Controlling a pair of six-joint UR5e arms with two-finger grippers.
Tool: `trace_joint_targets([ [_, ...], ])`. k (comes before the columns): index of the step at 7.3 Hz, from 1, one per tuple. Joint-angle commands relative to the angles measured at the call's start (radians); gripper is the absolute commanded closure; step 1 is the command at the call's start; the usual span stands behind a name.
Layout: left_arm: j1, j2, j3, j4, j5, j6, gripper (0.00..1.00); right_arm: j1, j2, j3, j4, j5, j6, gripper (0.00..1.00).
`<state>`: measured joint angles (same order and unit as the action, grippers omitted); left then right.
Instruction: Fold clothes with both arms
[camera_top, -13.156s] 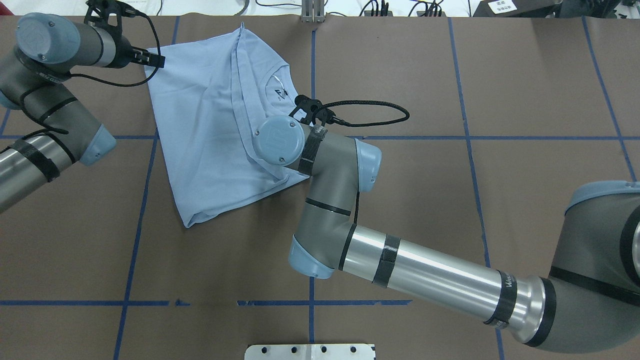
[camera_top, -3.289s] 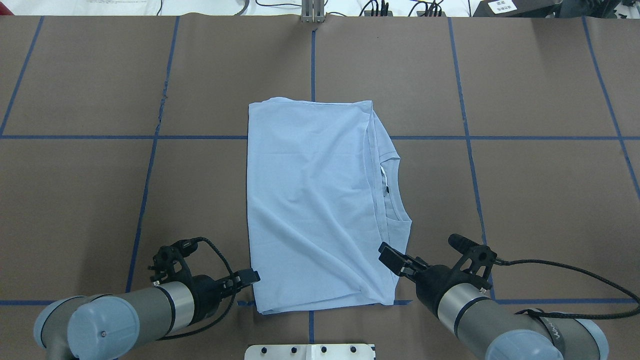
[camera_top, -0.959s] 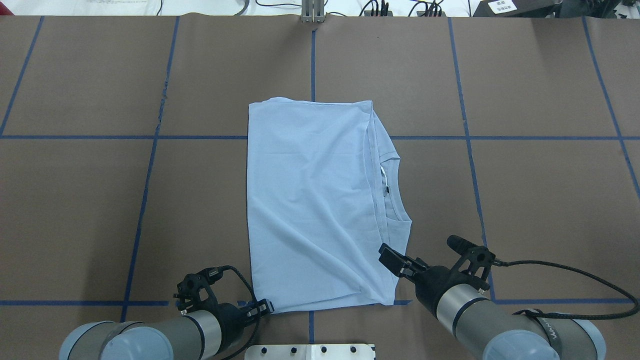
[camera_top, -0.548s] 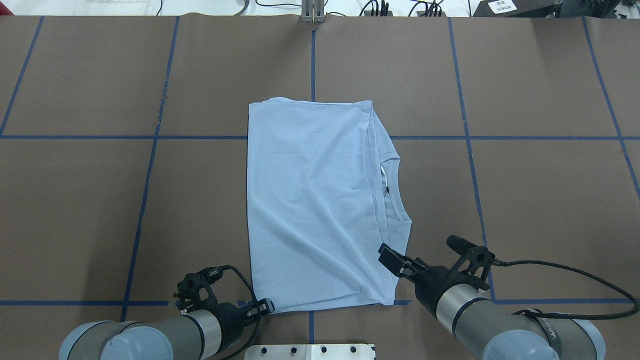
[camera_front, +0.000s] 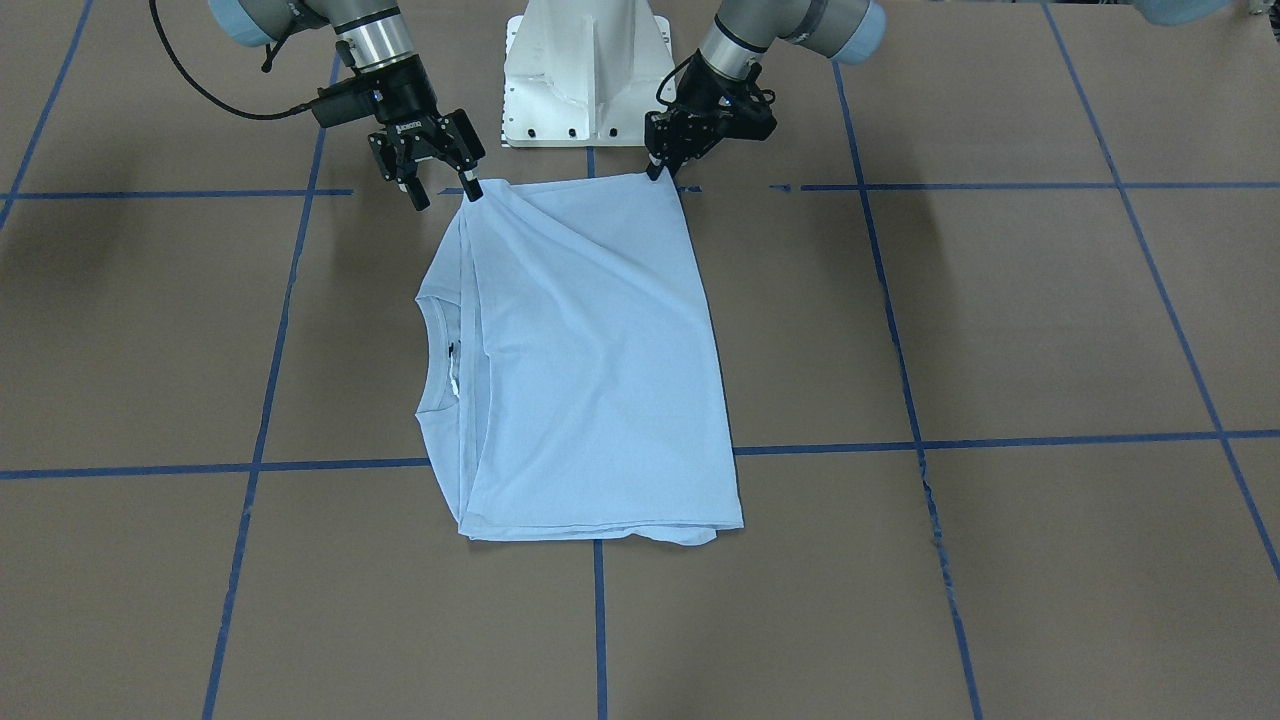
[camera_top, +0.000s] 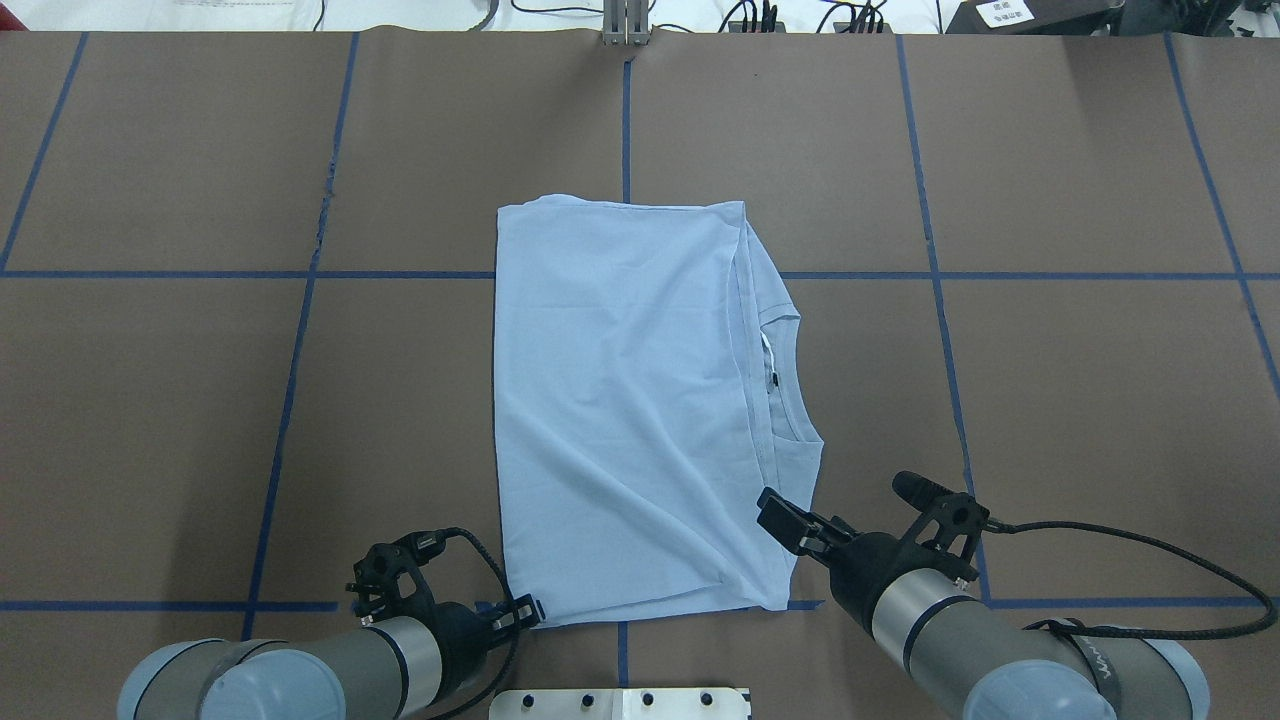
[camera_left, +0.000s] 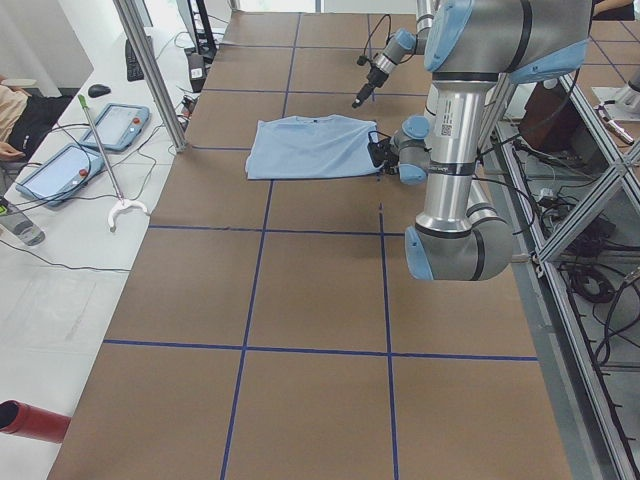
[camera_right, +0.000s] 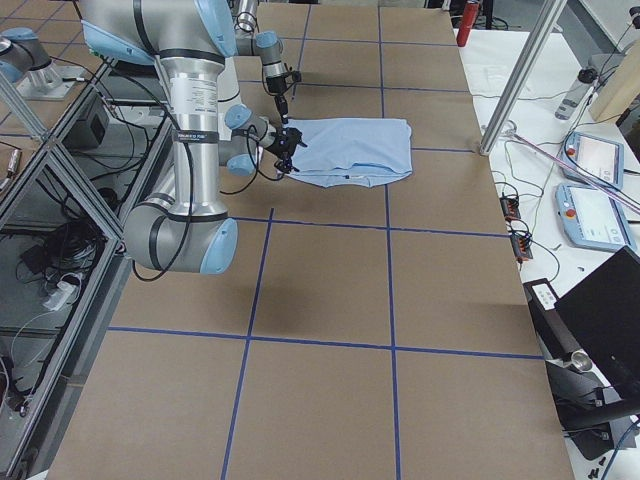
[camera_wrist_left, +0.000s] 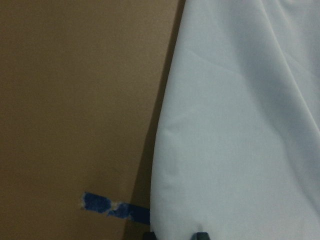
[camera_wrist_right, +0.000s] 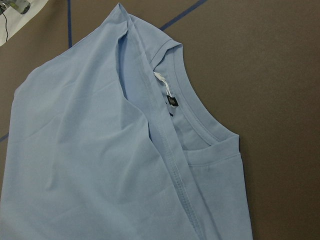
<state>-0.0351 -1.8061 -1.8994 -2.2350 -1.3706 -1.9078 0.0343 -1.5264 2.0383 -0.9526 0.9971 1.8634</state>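
The light blue T-shirt (camera_top: 630, 400) lies folded and flat on the brown table, its ribbed collar (camera_top: 785, 380) to the right; it also shows in the front view (camera_front: 590, 350). The chest print is hidden. The dark neck label (camera_wrist_right: 172, 102) shows in the right wrist view. My left gripper (camera_top: 533, 610) sits low at the shirt's near left corner, its jaws drawn together on the cloth (camera_wrist_left: 240, 125). In the front view the left gripper (camera_front: 657, 172) is on that corner. My right gripper (camera_top: 783, 522) is open at the near right corner, and in the front view (camera_front: 445, 195) one fingertip hovers above the cloth.
The white pedestal base (camera_front: 585, 70) stands just behind both grippers at the table's near edge. Blue tape lines (camera_top: 625, 110) grid the brown table. Cables and a metal post (camera_top: 625, 20) line the far edge. Tablets (camera_left: 60, 170) lie on the side bench.
The shirt came from the far left to the table's middle. Since 3.3 s ago my left gripper moved onto the shirt's near left corner. Over the last second nothing visibly moves.
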Motion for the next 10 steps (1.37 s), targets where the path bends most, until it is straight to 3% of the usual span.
trace_joint_targets([
  [1, -0.005, 0.010, -0.009, 0.000, 0.016, 0.001, 1.00, -0.004, 0.027, -0.015, -0.012, -0.002, 0.098, 0.06],
  [3, 0.000, 0.010, -0.012, 0.000, 0.021, 0.000, 1.00, -0.014, 0.054, -0.014, -0.087, -0.002, 0.257, 0.24],
  [4, 0.001, 0.010, -0.012, 0.000, 0.021, 0.000, 1.00, -0.031, 0.078, -0.013, -0.185, -0.002, 0.307, 0.24],
  [5, 0.003, 0.008, -0.010, 0.000, 0.021, -0.002, 1.00, -0.034, 0.081, -0.013, -0.274, -0.002, 0.310, 0.17],
  [7, 0.006, 0.008, -0.010, 0.000, 0.022, -0.003, 1.00, -0.046, 0.086, -0.024, -0.333, -0.006, 0.335, 0.07],
  [10, 0.006, 0.008, -0.010, 0.000, 0.022, -0.003, 1.00, -0.053, 0.164, -0.038, -0.422, -0.005, 0.358, 0.18],
])
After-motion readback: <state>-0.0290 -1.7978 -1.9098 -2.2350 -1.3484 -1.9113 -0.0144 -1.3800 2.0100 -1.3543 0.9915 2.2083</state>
